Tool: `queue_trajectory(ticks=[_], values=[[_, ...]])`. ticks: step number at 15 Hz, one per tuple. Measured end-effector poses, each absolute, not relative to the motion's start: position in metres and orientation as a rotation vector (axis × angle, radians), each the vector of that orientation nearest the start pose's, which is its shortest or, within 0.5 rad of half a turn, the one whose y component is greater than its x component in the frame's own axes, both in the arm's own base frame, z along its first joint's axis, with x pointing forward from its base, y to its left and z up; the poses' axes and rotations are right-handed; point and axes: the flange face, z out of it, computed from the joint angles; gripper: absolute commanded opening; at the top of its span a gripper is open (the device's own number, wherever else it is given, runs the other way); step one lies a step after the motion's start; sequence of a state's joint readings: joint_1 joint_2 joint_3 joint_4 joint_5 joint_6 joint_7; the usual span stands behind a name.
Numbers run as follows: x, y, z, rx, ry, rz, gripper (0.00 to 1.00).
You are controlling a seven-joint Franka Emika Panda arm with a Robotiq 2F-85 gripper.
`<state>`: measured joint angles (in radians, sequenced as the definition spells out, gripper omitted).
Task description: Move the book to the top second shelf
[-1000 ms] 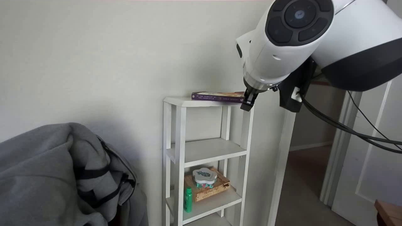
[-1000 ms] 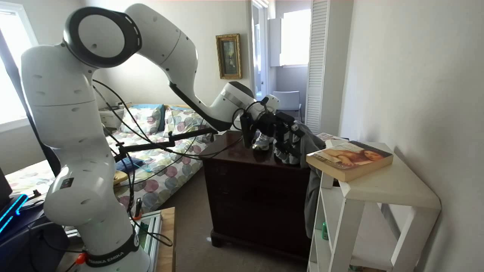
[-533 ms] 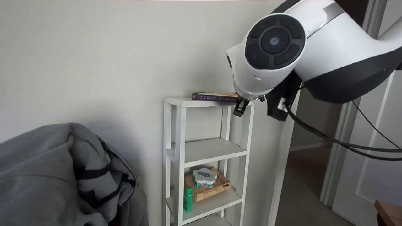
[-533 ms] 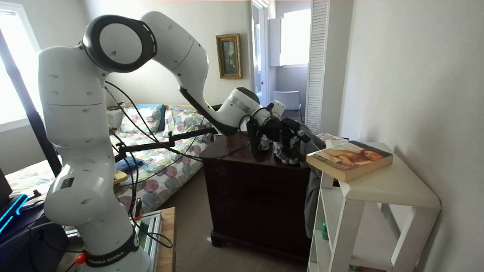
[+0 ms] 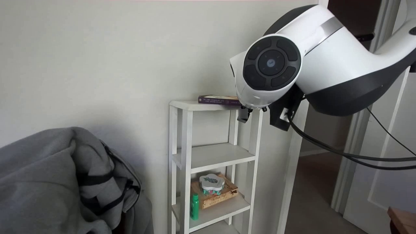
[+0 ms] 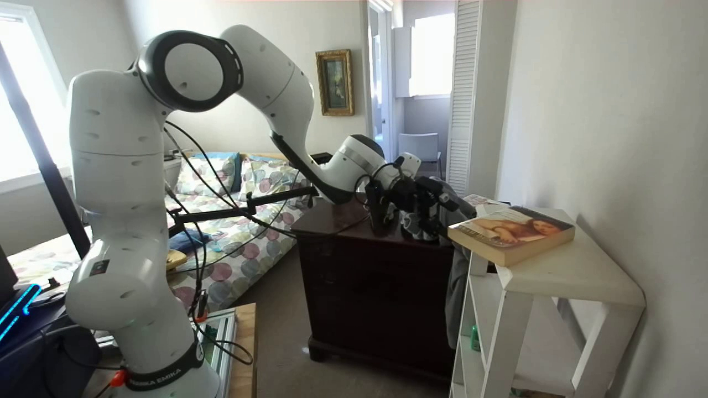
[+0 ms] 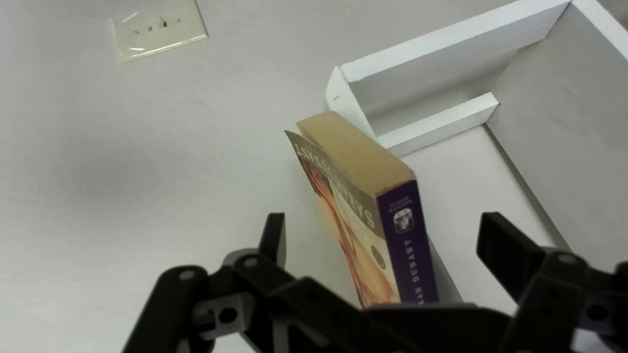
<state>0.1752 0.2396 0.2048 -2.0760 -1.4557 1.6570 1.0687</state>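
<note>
The gripper [image 7: 382, 238] is spread wide, grasping nothing; the book [image 6: 511, 235] lies on the topmost board [image 6: 581, 271], partly overhanging. Best slide 1 finger [image 7: 271, 238] above it, 1 beneath (clear of the board), before closing squarely

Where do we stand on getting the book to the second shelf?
Done: the open gripper is near the book, which shows between its fingers in the wrist view. In hand: the grasp, not yet closed; the book lies on the topmost board. Left: close, lift, and set it on the top second shelf, the next board down.
</note>
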Motion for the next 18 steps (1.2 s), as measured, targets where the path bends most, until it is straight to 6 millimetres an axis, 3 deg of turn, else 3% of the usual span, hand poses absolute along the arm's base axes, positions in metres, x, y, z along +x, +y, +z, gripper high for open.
queue_trajectory(ticks=[5,6,7,11,16,18], values=[[0.557,0.104,0.34,1.755,0.021,0.489,1.0],[0.557,0.102,0.34,1.749,0.019,0.486,0.9],[0.557,0.101,0.339,1.745,0.017,0.483,0.74],[0.558,0.098,0.339,1.723,0.016,0.478,0.44],[0.561,0.098,0.336,1.71,0.025,0.483,0.1],[0.562,0.099,0.333,1.709,0.03,0.481,0.08]])
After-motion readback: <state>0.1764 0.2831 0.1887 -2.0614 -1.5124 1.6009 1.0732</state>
